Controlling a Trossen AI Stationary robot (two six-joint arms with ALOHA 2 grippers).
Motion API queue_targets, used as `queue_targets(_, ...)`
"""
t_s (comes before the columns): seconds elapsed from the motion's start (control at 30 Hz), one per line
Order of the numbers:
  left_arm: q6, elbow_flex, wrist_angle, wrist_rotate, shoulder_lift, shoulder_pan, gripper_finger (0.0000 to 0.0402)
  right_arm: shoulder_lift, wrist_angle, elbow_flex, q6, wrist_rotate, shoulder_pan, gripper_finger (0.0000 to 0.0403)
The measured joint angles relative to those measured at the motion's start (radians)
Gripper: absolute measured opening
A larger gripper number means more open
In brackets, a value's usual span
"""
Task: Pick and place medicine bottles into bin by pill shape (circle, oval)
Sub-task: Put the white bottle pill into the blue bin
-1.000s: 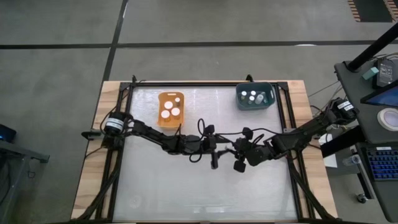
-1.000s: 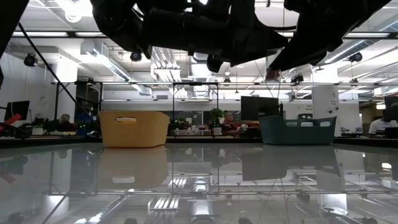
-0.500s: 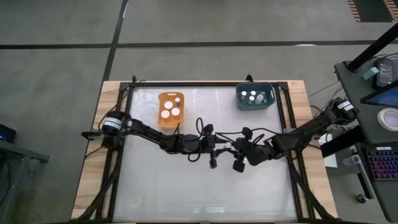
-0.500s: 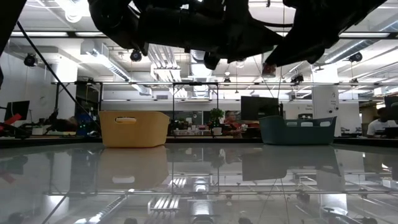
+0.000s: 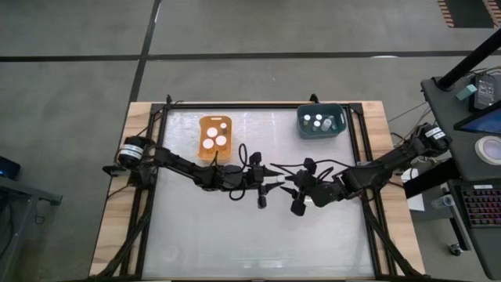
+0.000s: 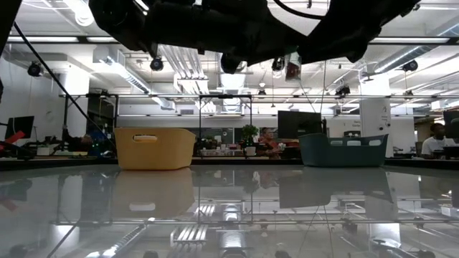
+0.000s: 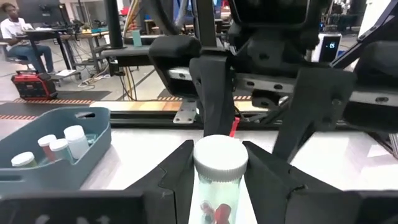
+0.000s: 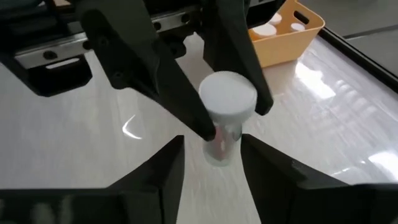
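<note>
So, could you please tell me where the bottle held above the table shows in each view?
High: bottle near picture centre, where the arms meet.
Low: up high, right of centre.
Left wrist: bottom centre.
Right wrist: centre.
Landmark: orange bin, in the high, low and right wrist views, not the left wrist's.

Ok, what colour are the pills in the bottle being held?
Red, inside the clear bottle with a white cap; the left wrist view shows them best.

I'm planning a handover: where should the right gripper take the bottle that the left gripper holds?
Probably the clear lower body of the bottle: it hangs free below the left gripper's fingers, in front of the open right gripper, which can come straight on.
</note>
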Motion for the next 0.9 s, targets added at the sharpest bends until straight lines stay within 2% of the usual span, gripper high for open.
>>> queue_targets(0.17,0.006,0.000,-0.016,0.000,-0.016,0.005,0.0105,0.000,0.000,0.016,-0.005,0.002,-0.008,0.0167)
queue_targets(0.27,0.034,-0.001,-0.080,-0.007,-0.042,0.007,0.0105,0.000,-0.001,0.024,-0.016,0.005,-0.010,0.0174)
queue_targets(0.53,0.081,-0.030,-0.262,-0.111,-0.160,0.018,0.0105,-0.014,-0.007,0.036,-0.027,0.071,-0.012,0.0176)
queue_targets(0.67,0.076,-0.122,-0.268,-0.154,-0.253,0.027,0.0105,-0.047,-0.014,0.036,-0.028,0.072,-0.012,0.0176)
queue_targets(0.9,0.046,-0.321,-0.268,-0.354,-0.447,0.035,0.0105,-0.072,-0.030,0.036,-0.036,0.073,-0.012,0.0176)
